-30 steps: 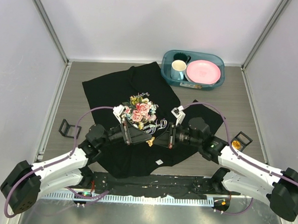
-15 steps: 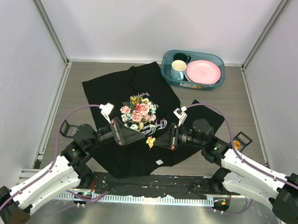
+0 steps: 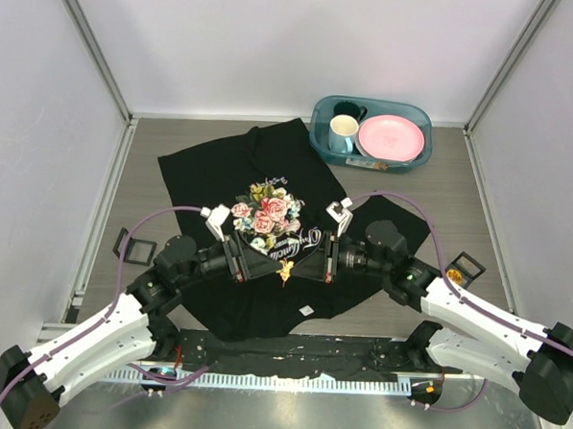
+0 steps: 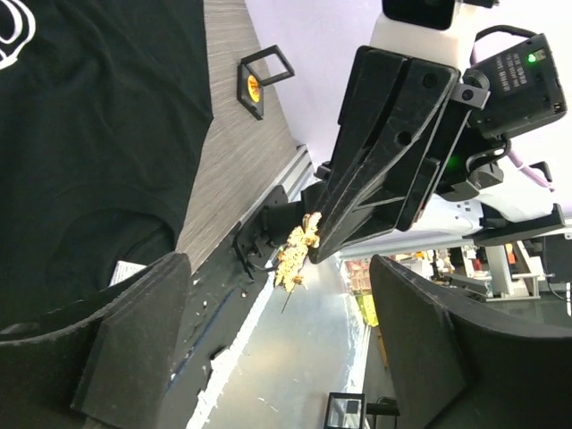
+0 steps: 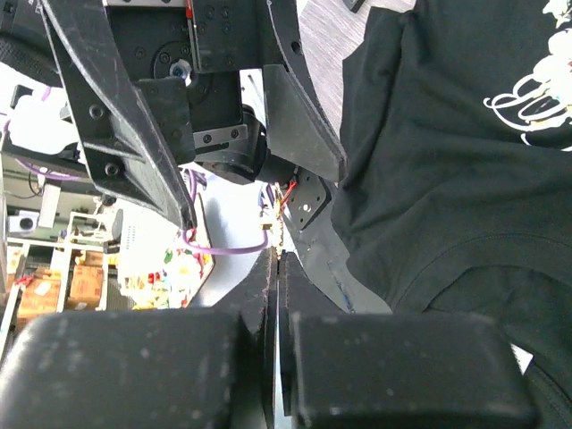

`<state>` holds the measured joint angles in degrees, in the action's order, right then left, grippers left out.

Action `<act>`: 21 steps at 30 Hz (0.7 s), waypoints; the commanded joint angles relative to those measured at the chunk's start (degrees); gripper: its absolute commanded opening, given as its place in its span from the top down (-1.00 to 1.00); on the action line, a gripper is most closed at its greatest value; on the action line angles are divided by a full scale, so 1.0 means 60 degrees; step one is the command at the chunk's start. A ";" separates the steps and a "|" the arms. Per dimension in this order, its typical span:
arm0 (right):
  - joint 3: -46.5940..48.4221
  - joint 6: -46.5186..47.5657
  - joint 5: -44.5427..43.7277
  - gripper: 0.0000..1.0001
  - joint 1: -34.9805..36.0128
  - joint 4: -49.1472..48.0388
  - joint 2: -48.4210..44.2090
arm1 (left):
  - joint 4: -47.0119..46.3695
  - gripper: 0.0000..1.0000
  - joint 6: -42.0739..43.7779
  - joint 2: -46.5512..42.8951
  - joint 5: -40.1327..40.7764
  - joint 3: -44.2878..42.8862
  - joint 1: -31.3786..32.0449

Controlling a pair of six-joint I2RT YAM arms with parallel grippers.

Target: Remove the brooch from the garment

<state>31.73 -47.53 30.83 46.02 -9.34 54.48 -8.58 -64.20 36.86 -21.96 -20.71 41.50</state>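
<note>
Held only at the tips of the closed right gripper [image 4: 320, 238], the brooch [image 4: 299, 254] could be knocked loose if the widely spread left gripper [image 3: 265, 264] bumps it.

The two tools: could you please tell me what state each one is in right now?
Left tool: open, holding nothing.
Right tool: closed on the small yellow-gold leafy brooch.

A: Top cam?
B: High, near side, angled down over the whole tabletop [image 3: 451, 189].
A: Wrists?
B: Low, close, facing each other: left sees the right pincer [image 4: 311, 241], right sees the left pincer [image 5: 264, 192]. All three catch the black shirt [image 3: 212, 167].
</note>
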 commanded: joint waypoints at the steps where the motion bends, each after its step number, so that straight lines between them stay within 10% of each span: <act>1: 0.0484 0.0626 0.0662 0.99 -0.0009 -0.0215 -0.0071 | -0.0870 -0.65 0.0169 -0.0123 -0.0383 -0.0152 -0.0046; 21: 0.0704 0.0905 0.1659 0.98 -0.0170 -0.0332 -0.0173 | -0.3402 0.06 -0.0856 -0.0007 -0.1687 0.0639 -0.0075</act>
<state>34.26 -43.24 38.92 45.25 -9.39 55.11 -23.62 -68.40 36.99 -29.61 -17.43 41.23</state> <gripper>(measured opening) 0.015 0.510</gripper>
